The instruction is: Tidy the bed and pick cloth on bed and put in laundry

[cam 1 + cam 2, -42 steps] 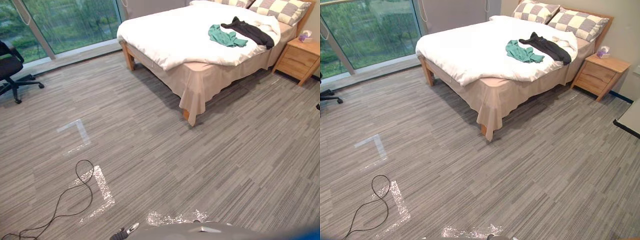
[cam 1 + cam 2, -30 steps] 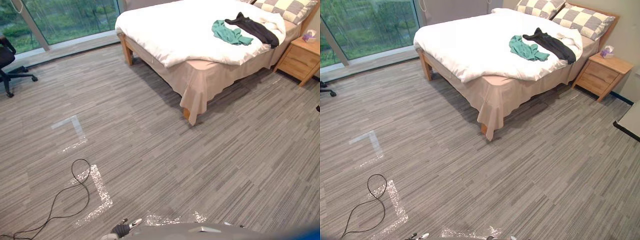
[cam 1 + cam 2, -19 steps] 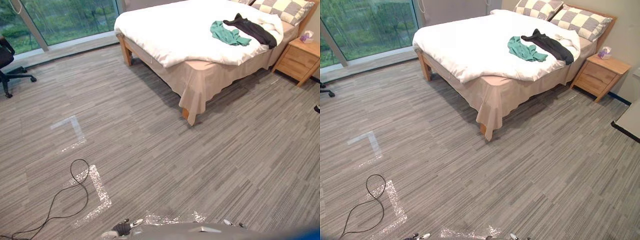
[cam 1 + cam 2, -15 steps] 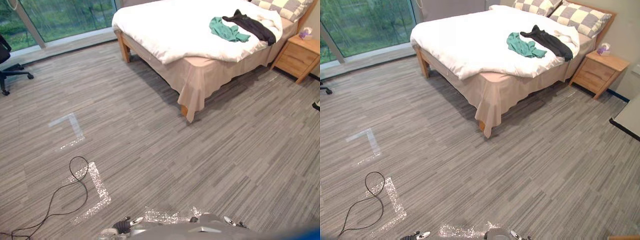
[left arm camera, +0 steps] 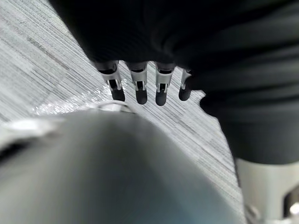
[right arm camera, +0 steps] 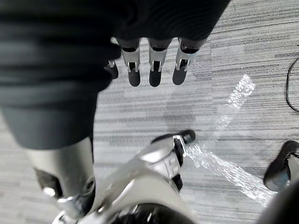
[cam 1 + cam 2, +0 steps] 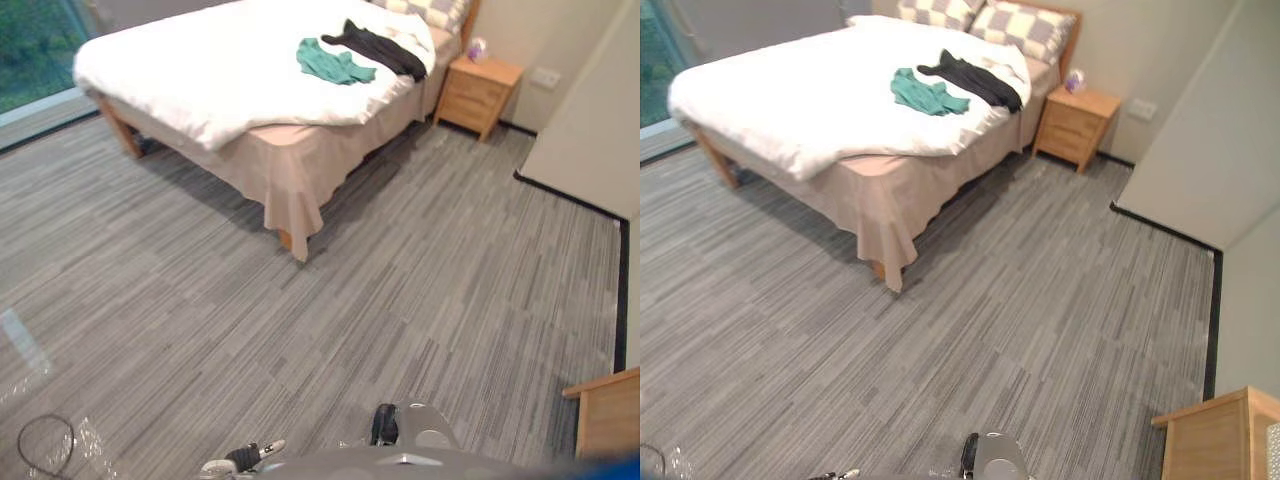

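Left eye view has swung toward the robot's right since half a second ago, a turn of the camera and not of the things. The bed (image 7: 190, 75) now sits at upper left, its puffy white duvet (image 7: 215, 55) over a draped beige skirt (image 7: 290, 175). A crumpled green cloth (image 7: 335, 63) lies on the duvet, just beside a long black cloth (image 7: 378, 47). A boxy wooden nightstand (image 7: 478, 92) is still in view. Right eye view adds checked pillows (image 7: 1025, 30) at the headboard and a wooden cabinet corner (image 7: 1215, 440) on the striped grey carpet (image 7: 1060, 290). Left wrist view shows the left hand (image 5: 137, 86) released, fingers straight and empty. Right wrist view shows the right hand (image 6: 154, 70) likewise slack, grasping nothing.
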`<state>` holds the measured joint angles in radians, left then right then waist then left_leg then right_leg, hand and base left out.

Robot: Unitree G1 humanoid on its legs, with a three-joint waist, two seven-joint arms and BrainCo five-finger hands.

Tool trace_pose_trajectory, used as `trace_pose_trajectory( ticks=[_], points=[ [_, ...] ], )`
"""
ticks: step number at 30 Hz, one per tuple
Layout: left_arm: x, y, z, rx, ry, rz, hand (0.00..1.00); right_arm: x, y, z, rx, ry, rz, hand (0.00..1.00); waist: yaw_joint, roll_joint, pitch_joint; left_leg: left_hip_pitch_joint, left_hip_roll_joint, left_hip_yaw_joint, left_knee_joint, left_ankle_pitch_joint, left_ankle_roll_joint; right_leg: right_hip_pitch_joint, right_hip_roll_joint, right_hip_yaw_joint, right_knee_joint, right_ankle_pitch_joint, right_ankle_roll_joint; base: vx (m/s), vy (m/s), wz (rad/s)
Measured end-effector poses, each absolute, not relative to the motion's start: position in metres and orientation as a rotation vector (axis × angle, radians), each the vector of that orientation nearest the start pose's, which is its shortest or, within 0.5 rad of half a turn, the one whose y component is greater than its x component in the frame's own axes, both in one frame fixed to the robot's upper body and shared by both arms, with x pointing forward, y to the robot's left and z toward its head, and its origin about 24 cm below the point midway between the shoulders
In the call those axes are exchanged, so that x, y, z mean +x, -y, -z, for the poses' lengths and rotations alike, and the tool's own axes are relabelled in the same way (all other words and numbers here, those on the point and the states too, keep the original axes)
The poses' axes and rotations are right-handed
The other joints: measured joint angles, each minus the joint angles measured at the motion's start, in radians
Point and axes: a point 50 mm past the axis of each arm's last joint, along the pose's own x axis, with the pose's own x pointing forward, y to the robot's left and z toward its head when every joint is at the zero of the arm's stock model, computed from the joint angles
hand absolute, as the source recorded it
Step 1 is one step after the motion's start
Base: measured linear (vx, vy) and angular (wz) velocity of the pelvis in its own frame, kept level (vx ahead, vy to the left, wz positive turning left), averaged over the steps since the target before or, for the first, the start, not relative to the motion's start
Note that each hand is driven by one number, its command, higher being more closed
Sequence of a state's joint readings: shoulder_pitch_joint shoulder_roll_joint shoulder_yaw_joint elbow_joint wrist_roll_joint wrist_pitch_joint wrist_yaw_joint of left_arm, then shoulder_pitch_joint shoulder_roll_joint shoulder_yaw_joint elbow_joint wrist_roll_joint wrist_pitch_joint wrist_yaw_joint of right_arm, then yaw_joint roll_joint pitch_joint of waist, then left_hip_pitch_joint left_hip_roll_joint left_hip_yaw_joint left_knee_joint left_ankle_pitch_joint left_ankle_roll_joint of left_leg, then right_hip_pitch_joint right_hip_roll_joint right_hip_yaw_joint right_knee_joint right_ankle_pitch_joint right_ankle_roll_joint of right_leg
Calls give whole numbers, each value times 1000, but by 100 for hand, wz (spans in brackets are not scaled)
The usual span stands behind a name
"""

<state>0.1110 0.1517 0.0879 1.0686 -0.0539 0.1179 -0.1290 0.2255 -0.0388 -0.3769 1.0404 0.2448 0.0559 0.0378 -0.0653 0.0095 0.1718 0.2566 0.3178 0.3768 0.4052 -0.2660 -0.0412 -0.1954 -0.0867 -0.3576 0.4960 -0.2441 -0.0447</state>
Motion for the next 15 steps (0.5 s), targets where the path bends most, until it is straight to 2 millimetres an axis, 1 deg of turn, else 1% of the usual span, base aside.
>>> trace_pose_trajectory(
  ticks=[1,2,3,4,5,6,7,8,9,10,11,12,13,14,15],
  points=[
    [74,-214,164,-68,-1234,-120,0,26,210,170,400,-1215,547,0,-1,8,0,-55,25,-40,116,34,7,12,15,5,-18,-5,-9,450,-363,-40],
    [81,-210,163,-85,-1181,-126,0,30,217,169,368,-1208,537,0,4,22,10,-155,61,-118,338,64,-7,57,52,21,-59,-4,-25,575,-363,-45],
    [84,-208,161,-88,-1138,-132,0,32,222,169,343,-1216,526,0,5,43,12,-210,80,-172,519,58,-18,133,86,33,-123,3,-38,585,-315,-55],
    [86,-207,161,-89,-1118,-128,0,41,223,168,326,-1206,499,0,8,48,13,-239,73,-199,598,47,-27,192,102,46,-171,6,-43,505,-218,-52],
    [88,-205,160,-100,-1097,-130,0,44,223,168,296,-1207,462,0,8,48,13,-275,44,-226,641,38,-36,253,114,61,-221,9,-50,395,-128,-37],
    [91,-204,159,-115,-1079,-133,0,50,224,167,286,-1196,447,0,12,47,14,-299,23,-237,650,30,-35,287,121,77,-252,13,-55,463,-131,-64],
    [96,-202,157,-135,-1044,-138,0,64,225,166,258,-1182,410,0,31,48,16,-363,-40,-245,631,-3,-33,357,128,109,-310,20,-56,455,-103,-66],
    [99,-203,156,-146,-1026,-143,0,70,225,166,252,-1171,400,0,34,45,18,-388,-64,-241,606,-17,-32,380,128,124,-328,20,-56,426,-50,-78],
    [100,-203,155,-160,-1012,-147,0,78,224,164,243,-1153,384,0,42,41,27,-417,-100,-218,552,-37,-27,407,122,137,-348,21,-55,421,-3,-64],
    [105,-202,154,-173,-988,-142,0,87,222,163,237,-1131,366,0,55,36,39,-446,-150,-173,434,-44,-21,450,111,151,-376,18,-46,504,24,-71],
    [106,-202,153,-192,-977,-146,0,90,220,162,232,-1117,351,0,57,32,41,-463,-192,-122,269,-22,-10,486,98,150,-401,6,-22,431,45,-56],
    [107,-201,153,-194,-975,-147,0,91,219,162,229,-1108,346,0,54,33,41,-468,-206,-93,178,12,-3,504,96,147,-414,-1,-9,460,82,-31],
    [106,-201,153,-201,-977,-151,0,91,219,161,227,-1095,345,0,50,38,42,-469,-219,-41,35,91,10,532,97,141,-437,-13,11,471,127,-11],
    [105,-198,154,-213,-979,-151,0,91,220,160,206,-1084,342,0,52,48,41,-470,-223,17,-99,227,61,568,107,137,-462,-31,32,572,194,11],
    [107,-203,153,-223,-968,-173,0,84,215,163,201,-1100,335,0,54,18,28,-466,-274,49,-124,242,141,594,66,116,-474,-48,54,487,181,27]
  ],
)
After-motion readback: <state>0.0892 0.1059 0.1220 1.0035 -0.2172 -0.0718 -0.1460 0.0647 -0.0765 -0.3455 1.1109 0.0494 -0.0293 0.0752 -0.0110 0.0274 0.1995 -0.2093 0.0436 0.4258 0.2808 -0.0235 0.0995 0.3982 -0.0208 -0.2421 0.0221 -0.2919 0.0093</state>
